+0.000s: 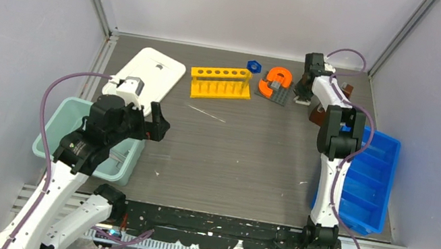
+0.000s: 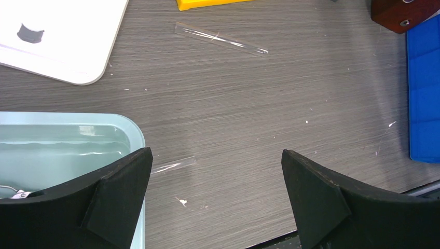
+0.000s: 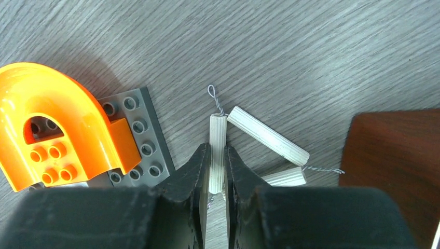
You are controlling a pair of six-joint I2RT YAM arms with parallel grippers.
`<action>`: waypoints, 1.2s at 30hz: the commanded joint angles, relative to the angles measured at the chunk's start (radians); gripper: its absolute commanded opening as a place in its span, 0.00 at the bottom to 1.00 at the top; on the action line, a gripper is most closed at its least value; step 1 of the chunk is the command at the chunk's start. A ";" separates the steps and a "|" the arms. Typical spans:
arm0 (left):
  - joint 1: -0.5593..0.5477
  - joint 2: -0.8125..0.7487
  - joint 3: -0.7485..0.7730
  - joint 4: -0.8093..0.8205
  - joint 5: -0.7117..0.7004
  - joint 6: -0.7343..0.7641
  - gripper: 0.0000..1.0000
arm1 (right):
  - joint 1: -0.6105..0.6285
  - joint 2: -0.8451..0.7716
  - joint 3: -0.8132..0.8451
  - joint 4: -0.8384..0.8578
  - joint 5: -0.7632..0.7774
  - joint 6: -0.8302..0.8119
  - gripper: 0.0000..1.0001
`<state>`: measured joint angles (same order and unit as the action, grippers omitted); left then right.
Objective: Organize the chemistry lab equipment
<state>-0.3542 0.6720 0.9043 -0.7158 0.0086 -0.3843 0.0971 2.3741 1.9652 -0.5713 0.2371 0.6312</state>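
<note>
Left arm (image 1: 47,197): white links, black joint housings.
Right arm (image 1: 330,185): same white links with black joints.
Cables (image 1: 46,100): thin mauve, one looping along each arm.
Left gripper (image 2: 216,155): matte black, broad wedge-shaped fingers.
Right gripper (image 3: 216,150): black fingers tapering to narrow tips.

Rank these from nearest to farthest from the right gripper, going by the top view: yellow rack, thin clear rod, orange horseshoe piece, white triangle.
1. small white triangle: one side pinched in the right gripper.
2. orange horseshoe piece: just to its left.
3. yellow six-hole rack: farther left, mid-table.
4. thin clear rod: farthest, left and nearer the arms.
</note>
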 commanded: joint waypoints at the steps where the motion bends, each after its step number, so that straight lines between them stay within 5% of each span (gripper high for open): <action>1: -0.004 -0.006 0.004 0.019 -0.020 0.010 1.00 | 0.004 -0.056 -0.019 0.007 -0.005 -0.010 0.15; 11: -0.004 0.000 0.003 0.020 -0.024 0.010 0.98 | 0.013 -0.261 -0.134 0.038 -0.042 -0.063 0.11; 24: -0.005 0.022 0.000 0.025 -0.013 0.002 0.99 | 0.130 -0.715 -0.730 0.259 -0.128 -0.090 0.11; 36: -0.005 0.087 -0.002 0.035 0.257 -0.133 0.97 | 0.417 -1.044 -1.092 0.415 -0.340 -0.230 0.12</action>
<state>-0.3542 0.7361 0.8963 -0.7155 0.1356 -0.4568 0.4351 1.4208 0.9455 -0.2893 0.0151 0.4656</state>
